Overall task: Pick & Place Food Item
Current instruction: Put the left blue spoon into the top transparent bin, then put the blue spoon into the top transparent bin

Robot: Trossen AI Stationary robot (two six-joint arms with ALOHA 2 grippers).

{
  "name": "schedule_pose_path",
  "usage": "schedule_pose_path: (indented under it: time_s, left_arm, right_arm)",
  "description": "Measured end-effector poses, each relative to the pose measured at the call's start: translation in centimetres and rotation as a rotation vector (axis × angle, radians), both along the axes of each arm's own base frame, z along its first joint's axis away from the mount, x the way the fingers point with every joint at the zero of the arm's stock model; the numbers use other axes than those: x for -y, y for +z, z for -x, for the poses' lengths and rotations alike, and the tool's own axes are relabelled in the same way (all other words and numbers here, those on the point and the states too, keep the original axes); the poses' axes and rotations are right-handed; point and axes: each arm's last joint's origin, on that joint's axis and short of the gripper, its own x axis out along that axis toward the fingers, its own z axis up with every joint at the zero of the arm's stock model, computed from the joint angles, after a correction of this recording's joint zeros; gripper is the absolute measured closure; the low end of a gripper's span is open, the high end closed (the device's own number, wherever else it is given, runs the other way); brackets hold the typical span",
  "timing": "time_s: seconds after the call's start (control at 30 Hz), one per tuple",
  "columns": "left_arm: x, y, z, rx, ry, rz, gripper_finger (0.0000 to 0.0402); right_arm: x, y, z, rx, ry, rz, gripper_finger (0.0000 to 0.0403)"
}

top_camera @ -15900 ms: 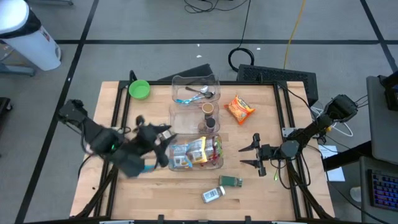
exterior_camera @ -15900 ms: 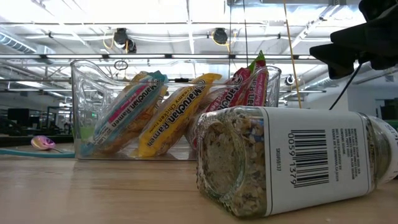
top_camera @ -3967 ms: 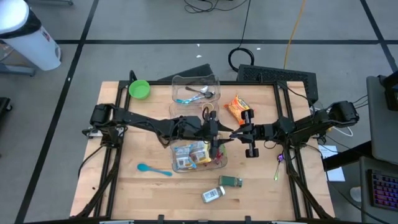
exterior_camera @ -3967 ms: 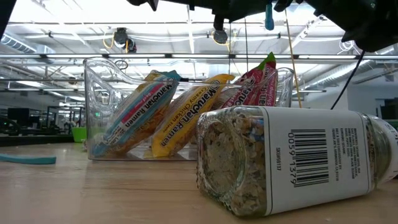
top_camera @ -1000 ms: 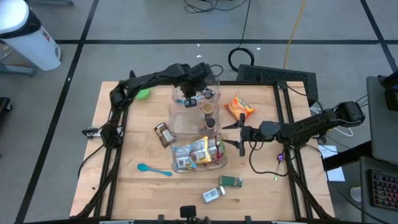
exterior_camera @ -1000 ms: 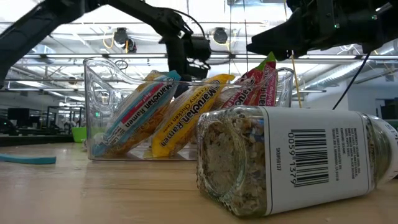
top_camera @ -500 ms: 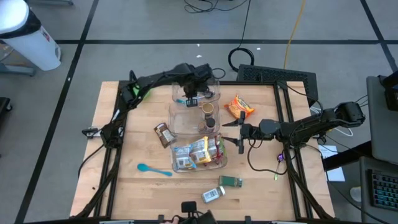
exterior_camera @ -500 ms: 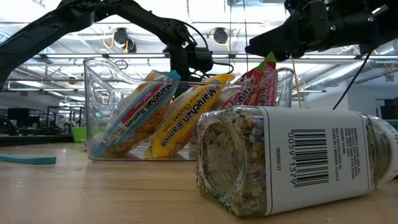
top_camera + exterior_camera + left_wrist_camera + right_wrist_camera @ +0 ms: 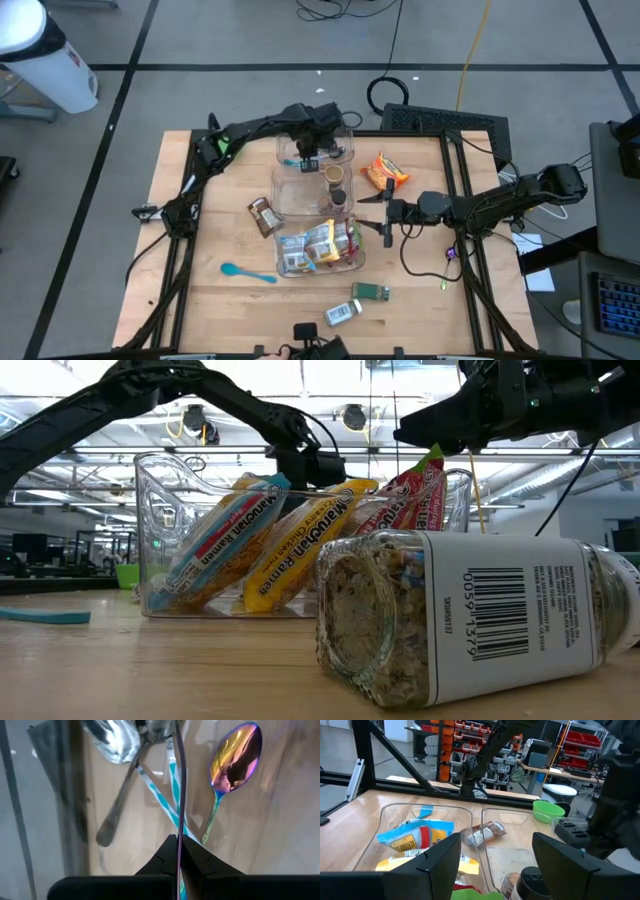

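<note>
Chip bag was left lying near the table's far right corner, not picked yet. Left gripper was pinched shut over the cutlery bin, a thin utensil held; right gripper was parked open, empty.

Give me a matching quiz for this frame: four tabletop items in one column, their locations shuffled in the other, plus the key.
Items:
1. orange snack bag
2. blue spoon
3. green bowl
4. ramen packets

Places:
A. inside the clear bin nearest the front edge
B. far left corner of the table, partly under the left arm
C. on bare wood, right of the clear bins
D. on bare wood, left of the front bin

Pairs: 1-C, 2-D, 3-B, 4-A
</note>
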Motion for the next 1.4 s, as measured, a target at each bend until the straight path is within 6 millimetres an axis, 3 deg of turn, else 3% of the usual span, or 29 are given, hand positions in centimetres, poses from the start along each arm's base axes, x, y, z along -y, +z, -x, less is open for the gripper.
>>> schedule_pose_path:
  time_s: [0.3,0.67,1.03,1.2,1.4]
  left_arm:
    - [-0.1,-1.8,-0.3,-0.032,-0.004,0.029,0.0397]
    - [-0.1,-1.9,-0.5,-0.025,-0.001,0.028,0.0394]
    - [0.0,-1.7,-0.4,-0.035,0.027,0.022,0.0262]
    - [0.5,0.7,0.0,-0.081,0.038,0.001,0.0221]
    - [2.1,6.3,0.4,0.055,0.023,0.03,0.0205]
  right_arm:
    - [0.1,0.0,0.0,-0.003,-0.003,0.0,0.0165]
    - [0.1,-0.4,0.2,-0.013,-0.003,0.001,0.0165]
    - [0.1,-0.4,0.2,-0.013,-0.003,0.001,0.0165]
    - [0.1,-0.4,0.2,-0.016,-0.003,0.001,0.0165]
    - [0.1,-0.6,0.2,-0.03,-0.003,0.002,0.0165]
